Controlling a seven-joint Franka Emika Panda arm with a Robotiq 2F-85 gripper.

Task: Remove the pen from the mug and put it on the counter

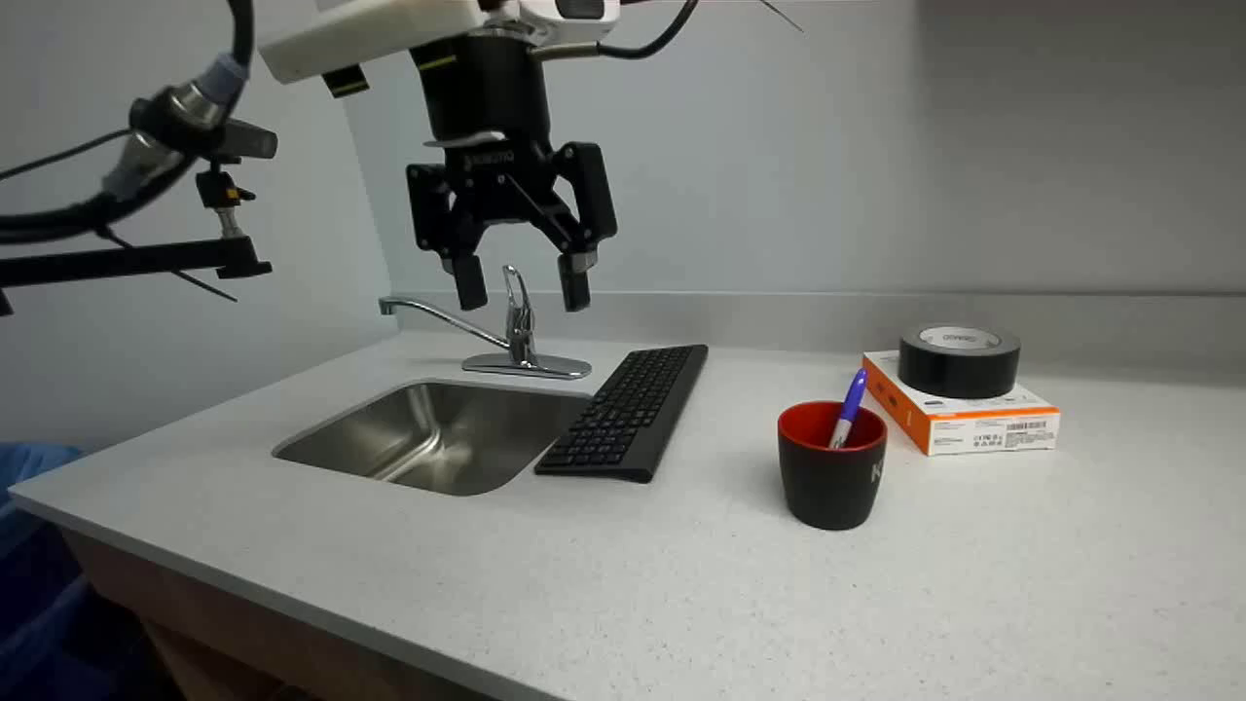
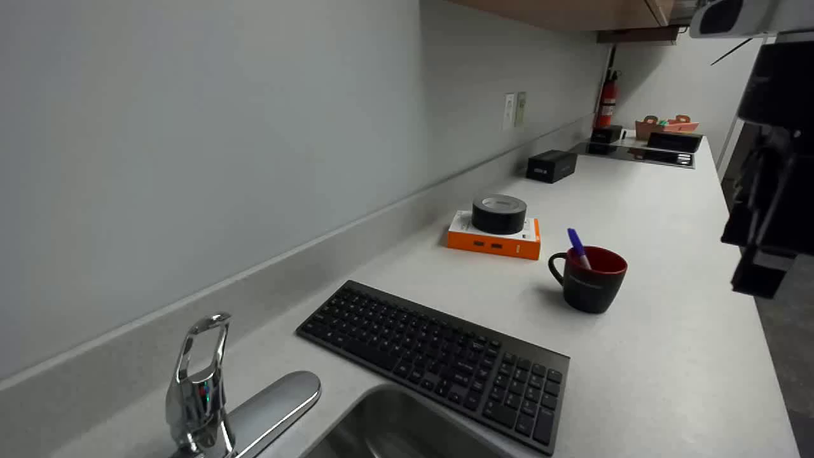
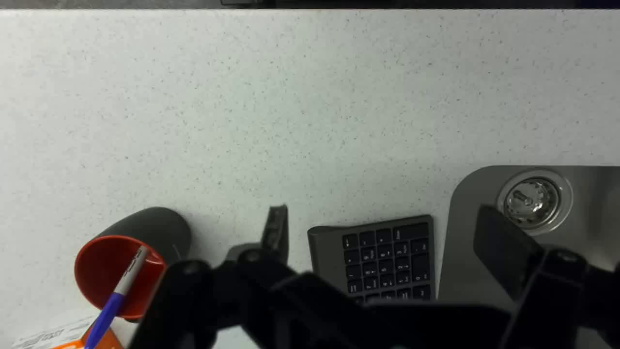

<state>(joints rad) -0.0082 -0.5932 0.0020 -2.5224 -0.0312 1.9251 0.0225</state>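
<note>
One pen (image 1: 849, 410) in one mug (image 1: 829, 487) on one counter (image 1: 672, 584)

On the keyboard (image 3: 373, 261) we read 7, 8 and 9; on the mug (image 1: 827, 477), a K; on the gripper (image 1: 523, 282), faintly, ROBOTIQ (the print on the orange-and-white box (image 1: 983, 428) is too small for us).

Exterior views face the wall (image 1: 798, 166) or along the counter (image 2: 674, 273); the wrist view, downward; all share the mug (image 1: 827, 487).
</note>
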